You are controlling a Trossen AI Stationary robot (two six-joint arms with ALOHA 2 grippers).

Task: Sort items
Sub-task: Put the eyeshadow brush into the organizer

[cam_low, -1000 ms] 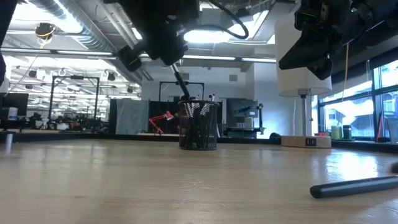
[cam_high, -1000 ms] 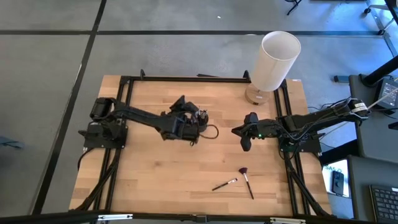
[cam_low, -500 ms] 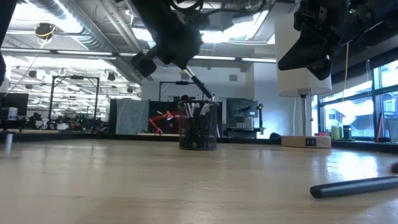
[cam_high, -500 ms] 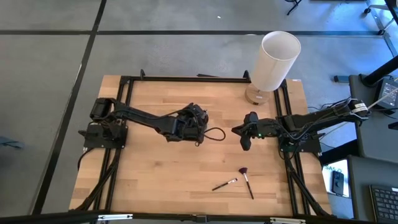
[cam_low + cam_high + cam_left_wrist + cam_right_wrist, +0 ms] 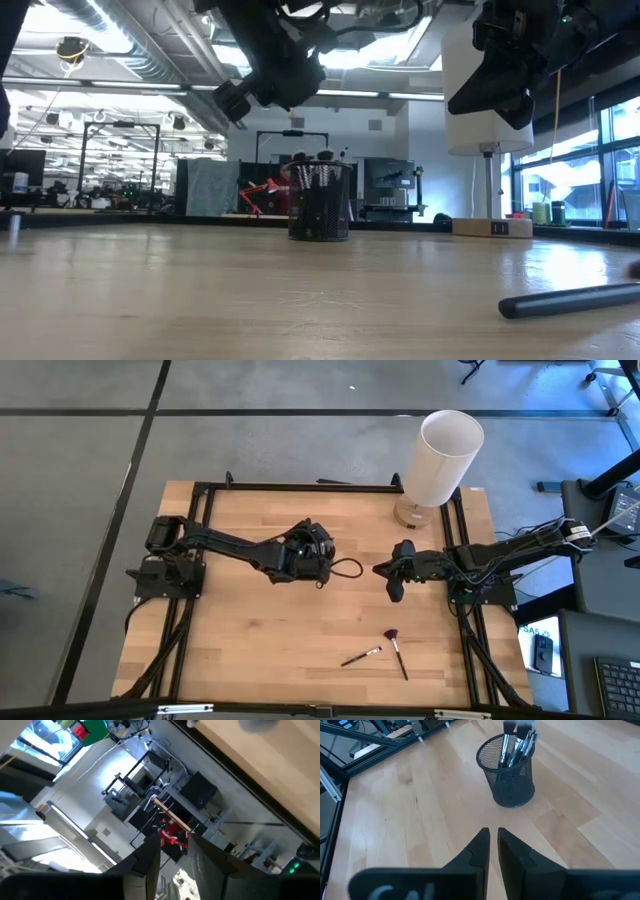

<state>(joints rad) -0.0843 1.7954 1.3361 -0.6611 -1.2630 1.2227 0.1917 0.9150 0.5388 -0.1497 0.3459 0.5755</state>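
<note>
A black mesh cup [image 5: 509,771] stands near the table's middle with several brushes [image 5: 516,742] upright in it, heads up. My left gripper [image 5: 285,80] hangs open just above and beside the cup [image 5: 320,202]; nothing is between its fingers [image 5: 150,865]. My right gripper [image 5: 395,588] waits shut to the cup's right, holding nothing. Two brushes lie flat on the table near its front edge: a black-handled one [image 5: 360,656] and one with a fan-shaped reddish head [image 5: 396,650].
A tall white cylinder [image 5: 440,455] on a wooden base stands at the table's far right corner. A cable loop [image 5: 348,570] trails from my left arm beside the cup. A dark brush handle [image 5: 570,300] lies close to the low camera.
My left gripper, which held a brush slanting down into the cup, has turned at the wrist and shifted a little toward the table's right edge. The brush has dropped out of the hold and now stands in the cup with the others.
</note>
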